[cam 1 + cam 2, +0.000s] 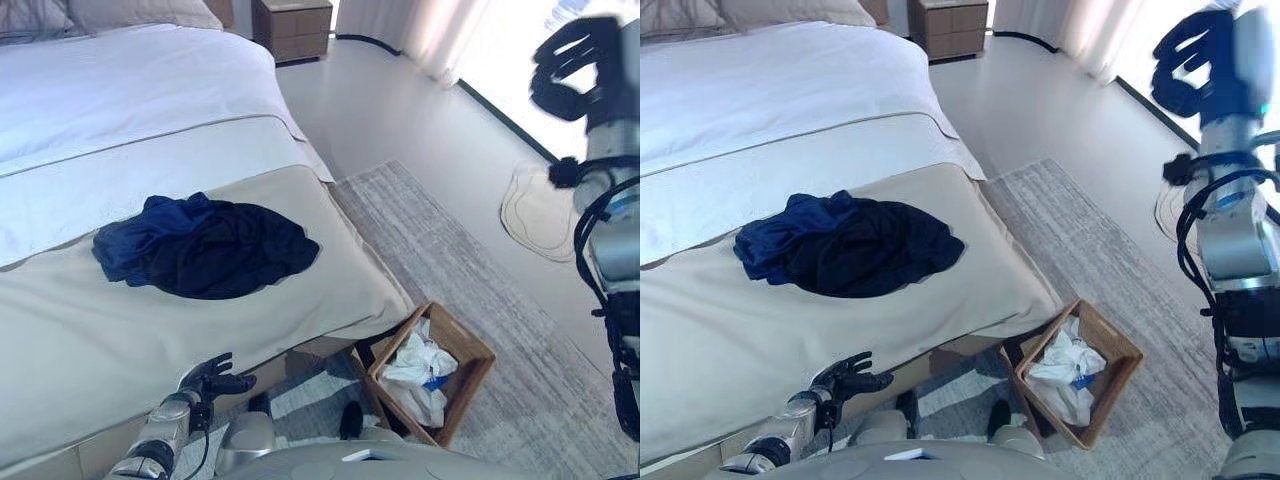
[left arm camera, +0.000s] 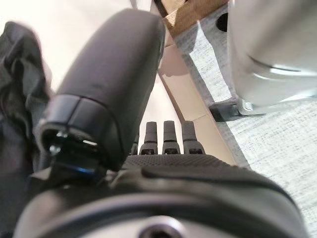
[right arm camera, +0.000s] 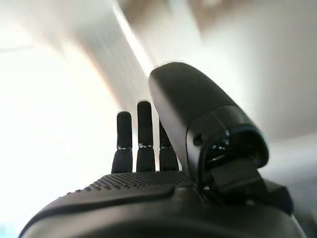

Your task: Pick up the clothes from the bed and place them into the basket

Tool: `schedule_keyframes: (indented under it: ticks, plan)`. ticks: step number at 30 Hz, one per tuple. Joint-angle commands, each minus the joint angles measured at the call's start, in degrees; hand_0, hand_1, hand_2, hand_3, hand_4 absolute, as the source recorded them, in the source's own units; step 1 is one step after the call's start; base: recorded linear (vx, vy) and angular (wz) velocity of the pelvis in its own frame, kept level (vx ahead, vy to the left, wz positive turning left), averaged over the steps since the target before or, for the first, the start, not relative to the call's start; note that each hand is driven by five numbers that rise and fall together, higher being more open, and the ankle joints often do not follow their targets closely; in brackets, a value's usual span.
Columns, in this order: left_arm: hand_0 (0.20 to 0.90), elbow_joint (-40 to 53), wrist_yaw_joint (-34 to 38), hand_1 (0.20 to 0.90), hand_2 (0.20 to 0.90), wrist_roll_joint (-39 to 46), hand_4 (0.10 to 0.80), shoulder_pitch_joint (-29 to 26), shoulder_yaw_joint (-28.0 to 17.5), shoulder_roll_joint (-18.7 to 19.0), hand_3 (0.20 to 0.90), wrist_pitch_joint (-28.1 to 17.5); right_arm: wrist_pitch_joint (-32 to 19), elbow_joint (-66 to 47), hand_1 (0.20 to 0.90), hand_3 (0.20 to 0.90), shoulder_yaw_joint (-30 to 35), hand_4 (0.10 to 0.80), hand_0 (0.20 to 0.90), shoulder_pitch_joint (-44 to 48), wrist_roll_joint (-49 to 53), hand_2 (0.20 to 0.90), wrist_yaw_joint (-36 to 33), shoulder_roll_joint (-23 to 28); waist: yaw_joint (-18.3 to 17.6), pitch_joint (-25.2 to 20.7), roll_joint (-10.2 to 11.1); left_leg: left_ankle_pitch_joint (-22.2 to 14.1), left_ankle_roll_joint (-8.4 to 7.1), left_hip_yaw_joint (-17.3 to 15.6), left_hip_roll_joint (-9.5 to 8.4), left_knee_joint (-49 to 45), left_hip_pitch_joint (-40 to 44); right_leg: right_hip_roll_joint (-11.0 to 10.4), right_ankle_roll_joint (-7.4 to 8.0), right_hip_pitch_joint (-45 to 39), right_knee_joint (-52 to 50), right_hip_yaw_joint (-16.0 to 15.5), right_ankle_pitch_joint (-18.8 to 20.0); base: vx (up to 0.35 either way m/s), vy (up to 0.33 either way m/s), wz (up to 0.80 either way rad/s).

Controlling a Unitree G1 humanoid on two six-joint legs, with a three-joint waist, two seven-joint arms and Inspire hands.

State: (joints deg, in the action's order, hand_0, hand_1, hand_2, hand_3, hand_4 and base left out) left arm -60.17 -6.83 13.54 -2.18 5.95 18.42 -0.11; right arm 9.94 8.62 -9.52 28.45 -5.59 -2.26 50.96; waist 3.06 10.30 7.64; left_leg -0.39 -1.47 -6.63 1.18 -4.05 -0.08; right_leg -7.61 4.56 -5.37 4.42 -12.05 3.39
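A heap of dark blue and black clothes lies on the beige cover at the foot of the bed. A wooden basket stands on the rug beside the bed's corner, with white cloth in it. My left hand is low at the bed's near edge, fingers straight, empty, a good way short of the clothes. It also shows in the left wrist view, with dark cloth beside it. My right hand is raised high at the far right, fingers relaxed, empty; in the right wrist view its fingers are straight.
A grey striped rug covers the floor right of the bed. A wooden nightstand stands at the far end. Curtains and a bright window run along the far right. A pale round mat lies on the floor.
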Motion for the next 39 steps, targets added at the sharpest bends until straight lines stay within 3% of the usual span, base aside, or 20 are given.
schedule_keyframes:
  ticks: [1, 3, 7, 11, 13, 20, 23, 28, 33, 34, 35, 36, 39]
  plan:
    - [0.9, -1.35, 0.07, 0.9, 0.9, -0.26, 0.8, 0.6, 3.66, 2.08, 0.9, -0.21, -6.04, 4.1, 0.9, 0.9, -3.47, 0.8, 0.9, 6.11, -3.27, 0.9, 4.99, -2.46, 5.23, -1.49, 0.49, -5.76, 2.18, 2.68, -1.59, 1.61, 2.75, 0.64, 1.56, 0.79, -3.93, -3.2, -2.71, 0.02, -0.019, 0.24]
    - [0.9, -0.21, 0.17, 0.9, 0.9, -1.27, 0.8, -1.29, 4.91, 3.75, 0.9, 0.26, -4.17, 10.08, 0.9, 0.9, -9.06, 0.8, 0.9, 11.66, -4.59, 0.9, 3.85, -5.23, 8.25, 1.6, 1.84, -6.13, 2.09, 4.83, -1.68, -1.72, -0.83, 0.18, 1.41, 1.68, -4.76, -4.95, -2.62, -0.086, -0.056, 0.43]
    - [0.9, 0.94, 0.41, 0.9, 0.9, -0.63, 0.8, -4.32, 6.6, 5.99, 0.9, 0.82, -1.2, 17.36, 0.9, 0.9, -14.69, 0.8, 0.9, 19.11, -4.89, 0.9, 3.05, -7.47, 11.77, 6.24, 2.29, -5.65, 2.22, 7.91, -2.34, -4.2, -5.3, -0.14, 1.26, 2.9, -6.12, -7.22, -2.8, -0.133, -0.014, 0.73]
    - [0.9, 3.36, 0.76, 0.9, 0.9, 1.43, 0.8, -5.97, 7.29, 8.58, 0.9, 1.13, 4.45, 27.58, 0.9, 0.9, -20.97, 0.8, 0.9, 27.13, -3.4, 0.9, 0.64, -10.0, 17.53, 11.45, 1.6, -3.82, 2.33, 12.85, -3.57, -4.84, -10.41, -0.48, 0.96, 4.13, -7.98, -11.01, -3.26, -0.067, 0.033, 0.62]
    - [0.9, 3.53, 0.91, 0.9, 0.9, 2.28, 0.8, -6.04, 7.13, 8.87, 0.9, 1.17, 5.66, 29.6, 0.9, 0.9, -21.67, 0.8, 0.9, 28.34, -3.32, 0.9, -0.11, -10.66, 18.74, 12.13, 1.14, -4.87, 2.01, 13.83, -3.45, -4.97, -10.65, -0.24, 1.09, 3.99, -8.72, -11.08, -4.36, 0.047, 0.051, 0.6]
    - [0.9, 2.96, 0.61, 0.9, 0.9, 5.87, 0.8, -7.05, 6.36, 8.98, 0.9, -1.84, 13.27, 50.63, 0.9, 0.9, -17.88, 0.8, 0.9, 36.42, 1.9, 0.9, -7.23, -16.02, 24.56, 17.38, -2.53, -2.16, 2.15, 18.01, -5.0, -3.44, -15.46, -3.0, 0.52, 8.21, -13.9, -16.2, -5.16, 0.006, 0.123, 0.5]
    - [0.9, 3.29, 0.06, 0.9, 0.9, 8.05, 0.8, -6.75, 5.81, 7.92, 0.9, -3.4, 17.53, 54.95, 0.9, 0.9, -16.0, 0.8, 0.9, 38.74, 6.98, 0.9, -10.07, -17.13, 25.67, 18.93, -3.35, -1.82, 2.15, 18.11, -5.42, -3.66, -17.25, -3.87, 0.77, 9.71, -14.69, -17.42, -5.24, -0.007, 0.135, 0.27]
    - [0.9, 4.89, -0.87, 0.9, 0.9, 11.26, 0.8, -5.49, 6.09, 6.23, 0.9, -5.74, 17.47, 57.64, 0.9, 0.9, -14.26, 0.8, 0.9, 40.31, 12.59, 0.9, -12.36, -18.31, 26.32, 19.49, -4.27, -1.66, 2.21, 17.75, -5.73, -5.62, -21.52, -4.97, 1.09, 13.38, -16.39, -19.24, -4.88, -0.012, 0.137, 0.04]
    - [0.9, 9.26, -1.6, 0.9, 0.9, 14.86, 0.8, -4.59, 7.78, 5.2, 0.9, -7.99, 16.53, 58.64, 0.9, 0.9, -11.61, 0.8, 0.9, 41.12, 25.63, 0.9, -12.92, -19.73, 26.62, 19.49, -5.18, -0.83, 2.12, 18.19, -5.85, -6.7, -26.17, -5.4, 1.43, 17.89, -18.43, -20.28, -4.78, -0.005, 0.05, -0.01]
    - [0.9, 9.82, -1.57, 0.9, 0.9, 15.12, 0.8, -4.65, 8.16, 5.04, 0.9, -8.09, 15.87, 58.95, 0.542, 0.483, -11.07, 0.383, 0.542, 41.37, 31.06, 0.542, -12.28, -20.01, 26.72, 19.49, -5.34, -0.67, 2.11, 18.3, -5.88, -6.66, -26.56, -5.42, 1.49, 18.36, -18.67, -20.4, -4.87, 0.0, 0.0, 0.0]
    - [0.9, 10.37, -1.6, 0.9, 0.9, 15.27, 0.8, -4.69, 8.51, 4.95, 0.9, -8.24, 13.81, 59.07, 0.422, 0.343, -9.37, 0.243, 0.422, 41.15, 40.42, 0.422, -12.3, -20.71, 26.73, 19.49, -5.62, -0.58, 2.1, 18.58, -5.89, -6.58, -26.88, -5.42, 1.45, 18.99, -19.21, -20.47, -5.1, 0.0, 0.0, 0.0]
    - [0.9, 10.44, -1.62, 0.9, 0.9, 15.37, 0.8, -4.7, 8.63, 4.92, 0.9, -8.29, 13.16, 58.88, 0.3, 0.2, -8.71, 0.1, 0.3, 41.06, 42.46, 0.3, -11.76, -21.07, 26.69, 19.49, -5.72, -0.57, 2.08, 18.63, -5.88, -6.55, -26.93, -5.43, 1.46, 19.18, -19.43, -20.41, -5.2, 0.022, -0.009, 0.04]
    - [0.9, 9.77, -1.43, 0.9, 0.9, 15.5, 0.8, -4.85, 9.19, 4.18, 0.9, -8.69, 4.29, 54.56, 0.3, 0.2, -0.13, 0.1, 0.3, 39.8, 73.18, 0.3, -10.66, -25.99, 26.15, 19.49, -6.16, -0.74, 1.84, 18.52, -5.61, -6.52, -26.62, -5.5, 1.29, 19.72, -20.82, -20.03, -6.04, 0.02, 0.015, 0.08]
